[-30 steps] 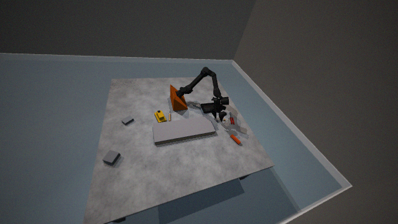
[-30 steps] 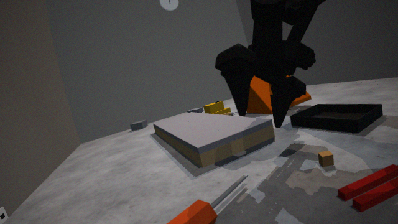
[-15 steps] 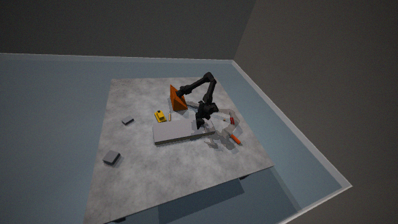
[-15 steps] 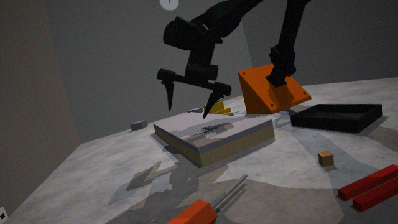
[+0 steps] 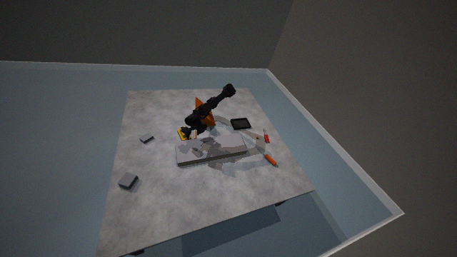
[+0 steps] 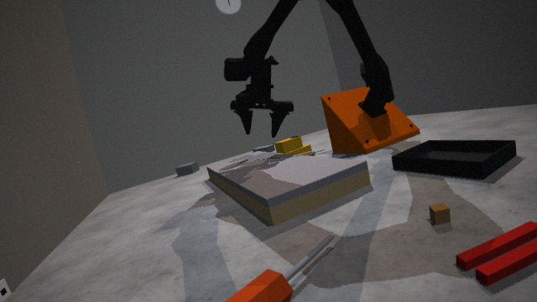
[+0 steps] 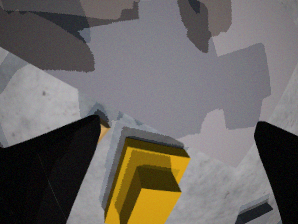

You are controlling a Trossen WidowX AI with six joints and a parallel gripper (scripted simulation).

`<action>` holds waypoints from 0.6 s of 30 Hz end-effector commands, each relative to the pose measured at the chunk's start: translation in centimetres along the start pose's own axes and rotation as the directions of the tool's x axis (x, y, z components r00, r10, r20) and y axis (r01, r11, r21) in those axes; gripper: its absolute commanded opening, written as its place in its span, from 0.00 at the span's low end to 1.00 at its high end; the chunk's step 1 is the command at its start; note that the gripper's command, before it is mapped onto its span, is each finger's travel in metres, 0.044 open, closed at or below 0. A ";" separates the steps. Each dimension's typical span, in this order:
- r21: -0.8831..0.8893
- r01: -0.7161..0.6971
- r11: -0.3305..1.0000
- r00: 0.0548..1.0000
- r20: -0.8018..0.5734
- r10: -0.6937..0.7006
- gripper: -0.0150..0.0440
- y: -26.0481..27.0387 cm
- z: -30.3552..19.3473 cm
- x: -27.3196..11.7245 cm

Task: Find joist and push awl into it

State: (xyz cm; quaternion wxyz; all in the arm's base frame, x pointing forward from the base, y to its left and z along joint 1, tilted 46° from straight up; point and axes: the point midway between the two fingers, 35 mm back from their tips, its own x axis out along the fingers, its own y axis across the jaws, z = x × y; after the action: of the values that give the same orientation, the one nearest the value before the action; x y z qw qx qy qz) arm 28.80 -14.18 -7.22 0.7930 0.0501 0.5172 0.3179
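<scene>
The tool (image 5: 193, 131) (image 6: 261, 134) (image 7: 181, 127) is held open above the bench (image 5: 178, 200) (image 6: 126, 235) (image 7: 45, 95), its fingertips pointed down and spread well apart; nothing is gripped. The yellow stud finder (image 5: 183, 134) (image 6: 289, 145) (image 7: 150, 200) is seen on the bench, just beside the panel (image 5: 214, 149) (image 6: 315, 169) (image 7: 165, 75); in the wrist view it is framed low between the fingers. The tan-handled awl (image 5: 195, 134) is laid next to it, partly hidden in the other views.

The tray (image 5: 240, 123) (image 6: 445, 165) is set apart from the finder, near the orange mount (image 5: 198, 103) (image 6: 344, 126); nothing is seen inside it. Past one end of the panel, a small wooden cube (image 5: 258, 138) (image 6: 440, 214), red pliers (image 5: 265, 134) (image 6: 497, 245) and an orange-handled screwdriver (image 5: 270, 159) (image 6: 262, 289) are spread out; towards the opposite side, two grey blocks (image 5: 128, 180) (image 6: 187, 169) are placed well apart. No hole can be made out in the panel, whose top is patterned with shadows.
</scene>
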 end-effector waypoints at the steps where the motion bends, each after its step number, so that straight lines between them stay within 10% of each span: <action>1: 0.174 -0.100 0.980 0.994 0.061 0.091 1.00 -0.5 -6.0 0.4; 18: 0.317 -0.202 0.927 0.974 0.164 0.156 1.00 0.4 -11.8 0.8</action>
State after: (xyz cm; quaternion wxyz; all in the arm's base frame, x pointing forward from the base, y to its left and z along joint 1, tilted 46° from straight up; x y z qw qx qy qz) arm 19.14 -16.36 -12.96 0.7753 0.2520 0.5003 0.2918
